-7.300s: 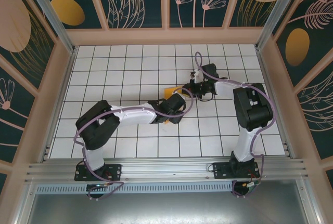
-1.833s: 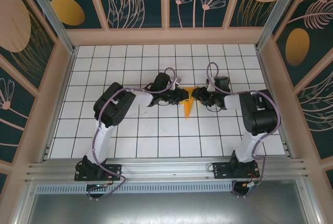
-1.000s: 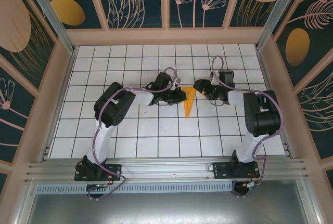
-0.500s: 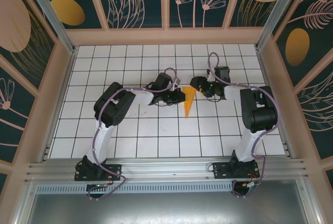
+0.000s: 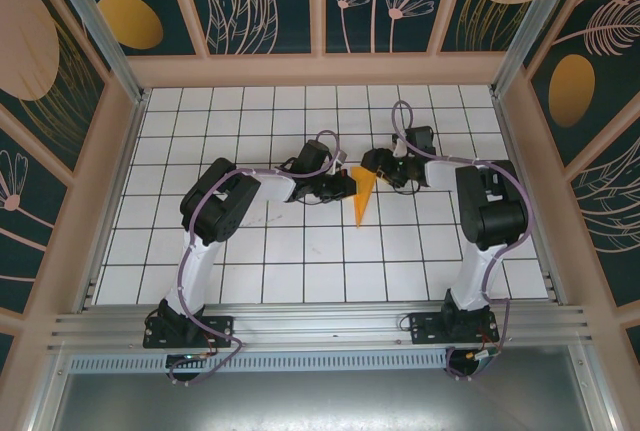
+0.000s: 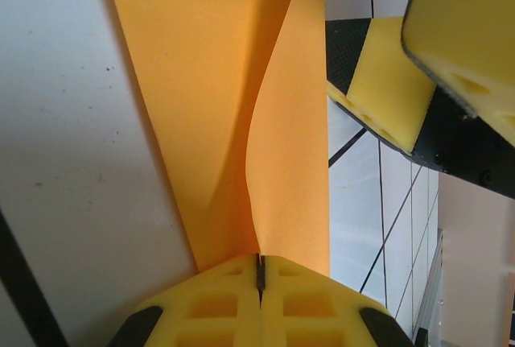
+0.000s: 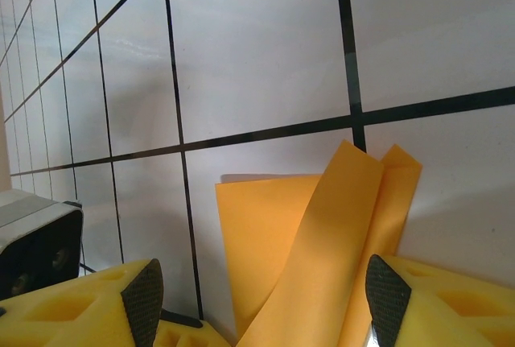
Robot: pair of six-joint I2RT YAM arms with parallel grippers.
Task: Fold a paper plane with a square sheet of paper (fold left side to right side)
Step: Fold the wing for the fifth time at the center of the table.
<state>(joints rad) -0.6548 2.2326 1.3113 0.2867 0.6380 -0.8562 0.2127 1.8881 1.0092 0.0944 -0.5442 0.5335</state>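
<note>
Two grippers were at the wide far end of the folded orange paper (image 5: 362, 203), which lay near the middle of the white tiled table (image 5: 300, 251), its point toward the arms. The left gripper (image 5: 346, 187) had its fingers pressed together on the paper's edge. The right gripper (image 5: 371, 164) had its fingers apart, with the paper's end between them.

1. Swung the left arm from a low stretch across centre to a reach from mid-left; set the left gripper (image 5: 347, 184) at the paper plane's (image 5: 362, 196) left edge;
2. Pulled the right gripper (image 5: 370, 164) up off the right edge, then back left beside the top corner.
</note>
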